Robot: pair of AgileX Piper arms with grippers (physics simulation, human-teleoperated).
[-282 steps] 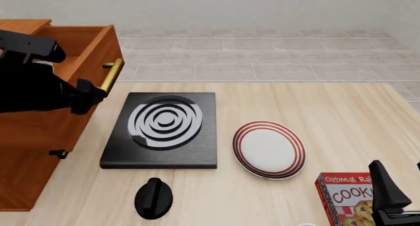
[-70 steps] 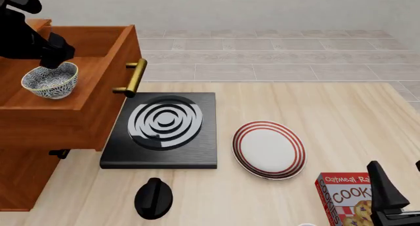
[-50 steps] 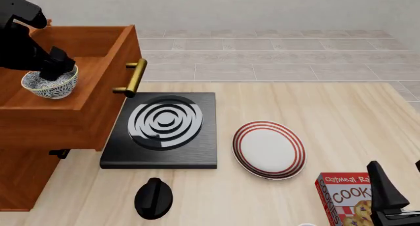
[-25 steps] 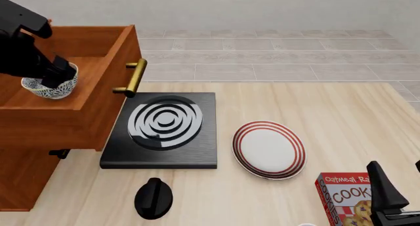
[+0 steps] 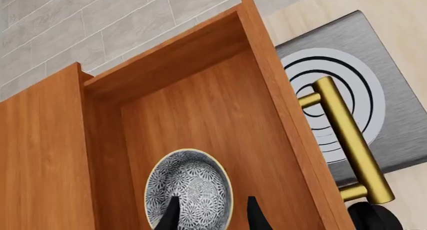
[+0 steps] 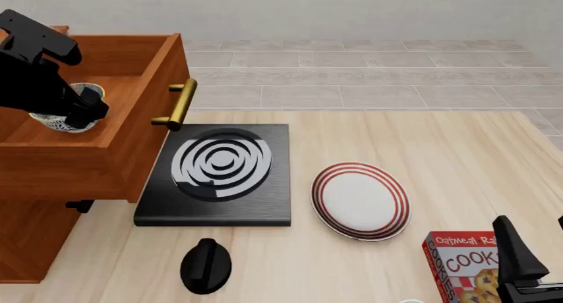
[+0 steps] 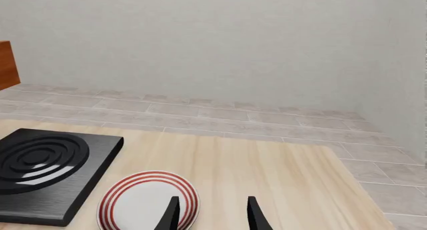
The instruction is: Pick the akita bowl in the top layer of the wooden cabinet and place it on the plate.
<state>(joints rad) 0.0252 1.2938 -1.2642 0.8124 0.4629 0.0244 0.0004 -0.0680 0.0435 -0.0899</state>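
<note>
Landmark: wooden cabinet (image 6: 53,204), standing at the table's (image 6: 457,158) left end. Its top layer (image 6: 97,151) is pulled out toward the stove (image 6: 220,178), brass handle (image 6: 180,104) overhanging the stove's near-cabinet edge; same extension as 0.5 s ago, whereas 5.6 s ago it was only partly out. Stove sits just beside the cabinet on the side the drawer opens to; plate (image 6: 362,199) lies beyond the stove, farther from the cabinet, bare and unmoved across all frames. Left gripper (image 6: 84,109) is now lower inside the drawer than 0.5 s ago and shifted toward the drawer front; arm covers more of the akita bowl (image 6: 62,115) than before. Wrist view: fingers (image 5: 169,216) apart, straddling the bowl's (image 5: 189,187) rim, one tip inside the bowl, the other outside against the drawer floor; not closed on it. Bowl rests upright on the drawer floor, well inside the cabinet's top layer. Cookie box (image 6: 462,267) and right gripper (image 7: 210,212) remain at the table end far from the cabinet, right fingers apart and empty. Black knob (image 6: 206,265) unchanged, on the table in front of the stove.
</note>
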